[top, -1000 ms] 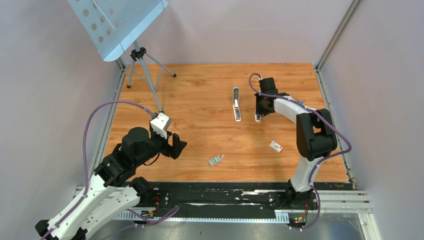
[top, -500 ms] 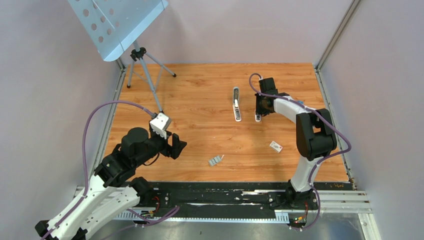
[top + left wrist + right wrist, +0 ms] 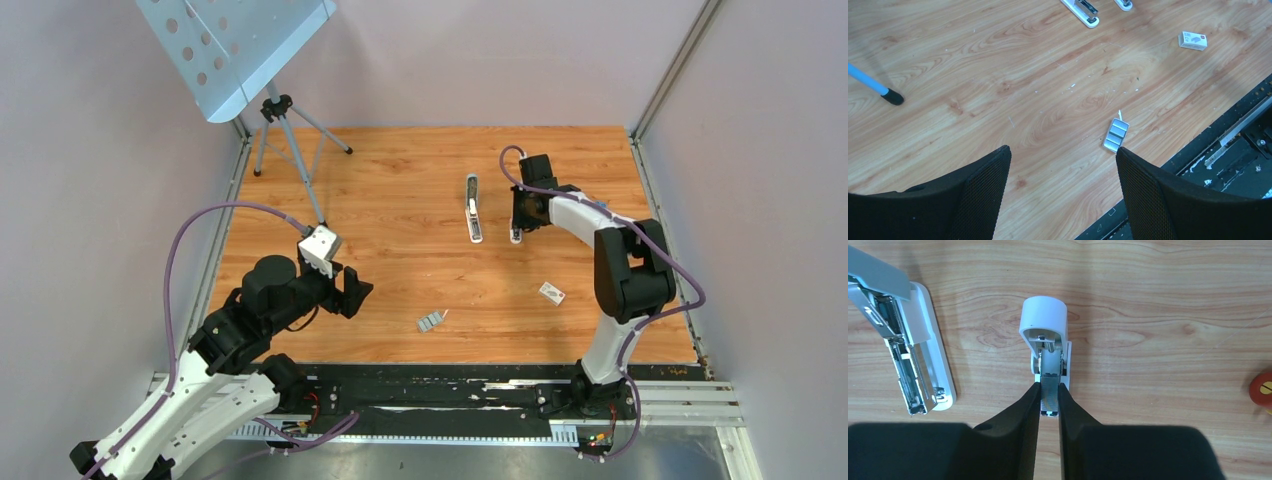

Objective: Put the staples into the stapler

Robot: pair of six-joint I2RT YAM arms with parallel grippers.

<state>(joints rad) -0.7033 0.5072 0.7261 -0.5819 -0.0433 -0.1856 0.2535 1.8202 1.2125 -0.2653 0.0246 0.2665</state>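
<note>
The stapler (image 3: 473, 210) lies opened flat on the wooden table, its grey-blue top (image 3: 877, 273) swung back from the white base and metal channel (image 3: 913, 365). Just right of it is a second, smaller white stapler (image 3: 1044, 320). My right gripper (image 3: 1049, 386) is shut on a strip of staples at this one's metal channel (image 3: 1050, 371) and stands over it (image 3: 517, 228). The other staples (image 3: 430, 321), a small ribbed silvery block, lie near the front edge. My left gripper (image 3: 1063, 150) hovers open high above the table, left of these staples (image 3: 1116, 135), nothing between its fingers.
A small white box (image 3: 552, 292) lies at the front right. A tripod (image 3: 285, 130) holding a perforated metal plate (image 3: 225, 40) stands at the back left; one foot (image 3: 894, 97) shows in the left wrist view. A red object (image 3: 1262, 392) sits right of the small stapler. A black rail (image 3: 450, 385) runs along the front.
</note>
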